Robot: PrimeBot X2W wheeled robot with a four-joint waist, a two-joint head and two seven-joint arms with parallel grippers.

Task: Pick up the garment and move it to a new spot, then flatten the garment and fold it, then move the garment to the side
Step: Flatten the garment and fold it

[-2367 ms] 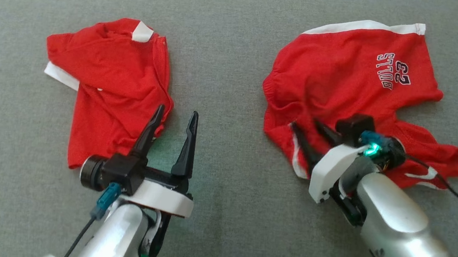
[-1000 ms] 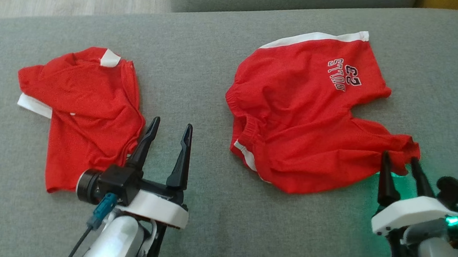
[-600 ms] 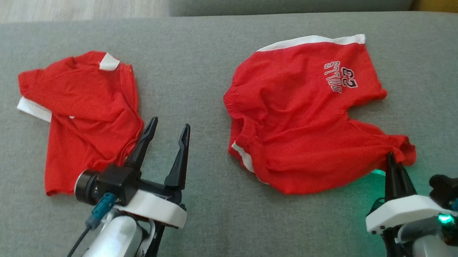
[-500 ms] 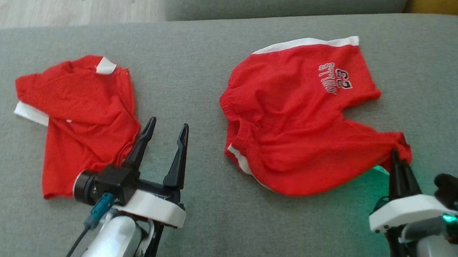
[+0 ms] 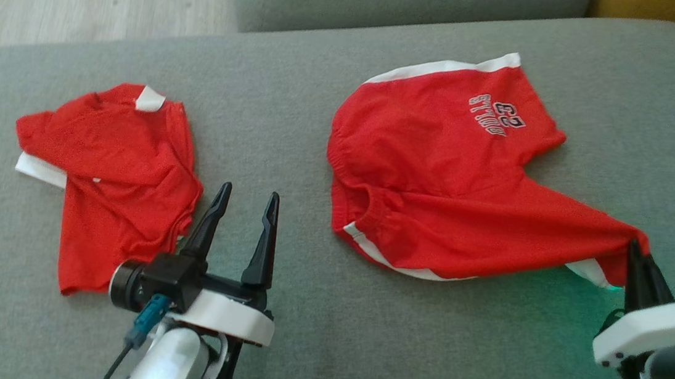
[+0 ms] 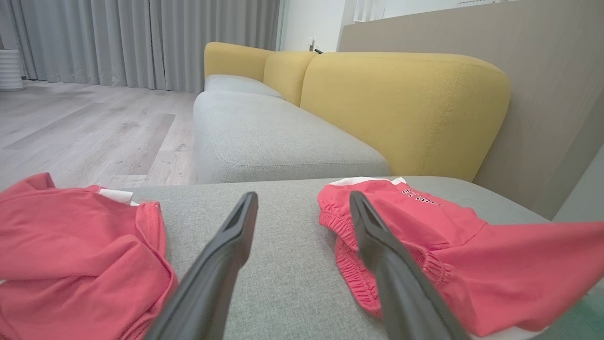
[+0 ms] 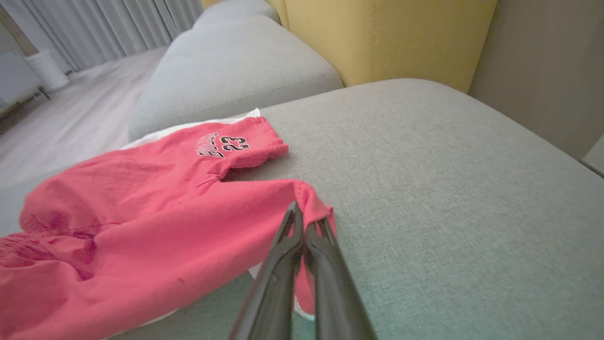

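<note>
Head view: the right tool [image 5: 636, 248] is pinched shut on one leg hem of the red jersey shorts with white trim [image 5: 437, 180]. The shorts lie right of centre on the grey fabric sofa cushion [image 5: 299, 334], with the held leg pulled taut. The left tool [image 5: 250, 192] stands wide and empty, just beside a crumpled red cloth top [image 5: 117, 162].

Left wrist view: the left tool [image 6: 302, 196] has its fingers spread, with nothing between them.

Right wrist view: the right tool [image 7: 306, 221] is clamped on the hem of the red jersey shorts with white trim [image 7: 141, 212].

Red shorts [image 5: 437, 180] with white trim on a grey cushion [image 5: 322, 349].
</note>
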